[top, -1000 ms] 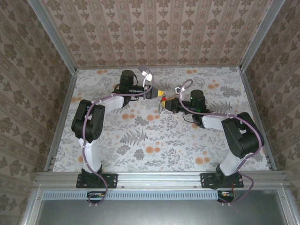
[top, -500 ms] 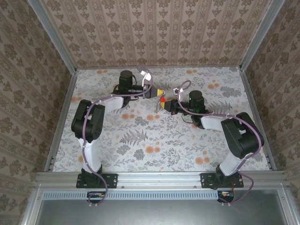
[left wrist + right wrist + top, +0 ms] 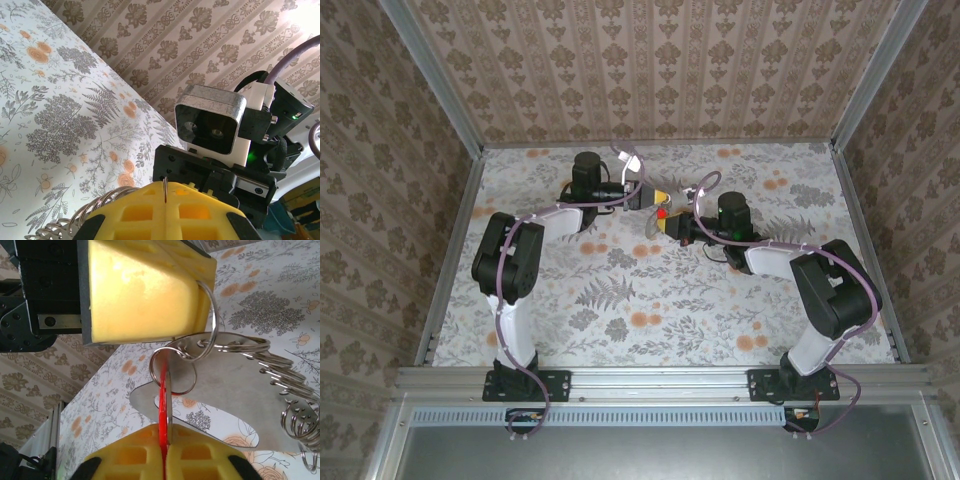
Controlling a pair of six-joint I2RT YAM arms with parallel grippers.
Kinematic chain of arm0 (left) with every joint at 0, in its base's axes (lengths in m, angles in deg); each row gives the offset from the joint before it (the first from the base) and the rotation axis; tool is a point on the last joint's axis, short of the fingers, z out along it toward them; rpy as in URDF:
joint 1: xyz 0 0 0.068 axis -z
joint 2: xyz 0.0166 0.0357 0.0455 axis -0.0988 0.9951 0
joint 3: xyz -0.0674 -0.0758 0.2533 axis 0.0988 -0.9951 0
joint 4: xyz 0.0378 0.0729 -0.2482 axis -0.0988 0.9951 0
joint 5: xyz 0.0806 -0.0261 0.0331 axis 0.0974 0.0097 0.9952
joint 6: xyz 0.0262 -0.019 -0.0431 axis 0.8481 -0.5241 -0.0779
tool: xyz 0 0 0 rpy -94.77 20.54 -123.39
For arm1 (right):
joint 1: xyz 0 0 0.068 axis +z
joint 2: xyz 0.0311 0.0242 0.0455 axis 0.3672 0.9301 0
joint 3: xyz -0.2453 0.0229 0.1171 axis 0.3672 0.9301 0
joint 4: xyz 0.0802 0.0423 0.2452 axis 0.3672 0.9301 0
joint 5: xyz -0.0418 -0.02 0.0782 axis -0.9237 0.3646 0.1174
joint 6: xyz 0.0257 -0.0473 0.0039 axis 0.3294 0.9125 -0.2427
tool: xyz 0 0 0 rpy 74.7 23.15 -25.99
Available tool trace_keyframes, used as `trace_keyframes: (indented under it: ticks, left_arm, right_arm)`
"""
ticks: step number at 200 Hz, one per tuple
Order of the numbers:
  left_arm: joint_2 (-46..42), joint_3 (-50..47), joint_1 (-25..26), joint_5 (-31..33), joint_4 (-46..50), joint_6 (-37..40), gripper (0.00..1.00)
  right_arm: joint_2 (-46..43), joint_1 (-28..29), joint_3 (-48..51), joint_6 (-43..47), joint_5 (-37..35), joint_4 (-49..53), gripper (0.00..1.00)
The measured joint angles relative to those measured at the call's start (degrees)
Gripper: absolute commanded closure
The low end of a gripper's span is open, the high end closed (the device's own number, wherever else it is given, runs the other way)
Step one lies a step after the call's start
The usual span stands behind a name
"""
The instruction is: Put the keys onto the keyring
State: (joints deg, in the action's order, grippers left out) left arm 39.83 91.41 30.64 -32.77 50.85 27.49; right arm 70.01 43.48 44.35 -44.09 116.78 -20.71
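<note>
R end effector (image 3: 164,450): yellow pads pressed tight on the key (image 3: 162,405), red head edge-on in the seam, pointing up twd the rings. L end effector (image 3: 165,200): pads also closed, w/ thin wire of a big split ring (image 3: 212,310) pinched betw them.

Counts:
- 2 end effectors
- 1 red key
- 1 keyring (image 3: 235,370), a flat grey metal piece linked to the big ring and held up off the worktop (image 3: 620,300)
- a bunch of small split rings (image 3: 295,410) along its edge, too overlapped to count

One smaller ring (image 3: 193,376) crosses the key's top end; can't tell if key is thru it. From above, both end effectors meet mid-worktop, twd the far side, key a red dot betw them.

Vs 1 s ago: R arm has shifted a bit left, closer to L. Red of key shows from above now, did then too. L arm approx same spot.
</note>
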Motion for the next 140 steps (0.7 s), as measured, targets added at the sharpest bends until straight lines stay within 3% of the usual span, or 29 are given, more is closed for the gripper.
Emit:
trace_keyframes:
  ticks: [14,31,79,140]
  left_arm:
    - [0.0,-0.2,-0.1,0.5,-0.9,-0.3,1.00]
    - [0.0,-0.2,-0.4,1.0,-2.1,-0.7,1.00]
    - [0.0,-1.0,-1.0,1.7,-5.1,-2.5,1.00]
    - [0.0,-1.4,-1.0,2.5,-9.3,-5.6,1.00]
  right_arm:
    - [-0.1,-0.7,0.3,0.1,0.4,0.2,0.60]
    - [-1.1,-2.1,2.2,-0.3,1.0,0.3,0.56]
    - [-6.4,-7.5,5.7,-2.3,1.3,0.1,0.56]
    - [-5.3,-8.1,1.0,-11.4,1.3,-5.9,0.59]
